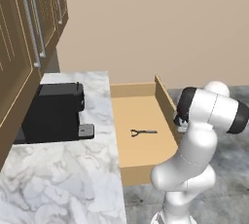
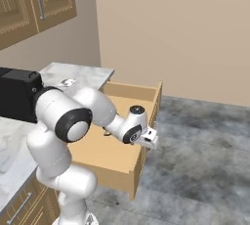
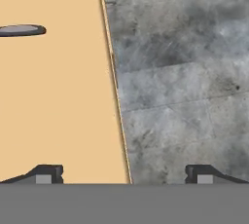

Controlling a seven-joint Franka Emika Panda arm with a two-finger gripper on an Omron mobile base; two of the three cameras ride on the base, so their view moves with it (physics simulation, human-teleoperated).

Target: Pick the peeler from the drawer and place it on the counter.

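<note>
1. Left base view: the drawer (image 1: 141,157) stands pulled out from under the counter (image 1: 73,179), to the right of the marble slab. The peeler (image 1: 143,132) lies flat on the tan bottom, about in the middle, with its forked head to the left and its handle to the right. It touches no wall of the drawer. A black coffee machine (image 1: 53,113) stands on the counter at the left, below the wooden wall cabinets (image 1: 29,28). The white arm rises at the right, beside the drawer's front wall.

2. Right base view: the gripper (image 2: 152,140) hangs above the drawer's front wall, at the side of the grey floor (image 2: 205,160). The arm covers the middle of the drawer here, so I can make out only a small piece of the peeler. The counter is at the left, behind the arm.

3. Hand view: the two fingertips (image 3: 46,173) stand wide apart and nothing is between them, so the gripper is released and empty. One tip is over the drawer bottom, the other over the floor. The peeler's handle shows at the far left, well apart from the tips.

4. Progress, as I judge it: the drawer is already open, but the peeler is not yet grasped. Reaching, closing, lifting and placing on the counter are all left.
</note>
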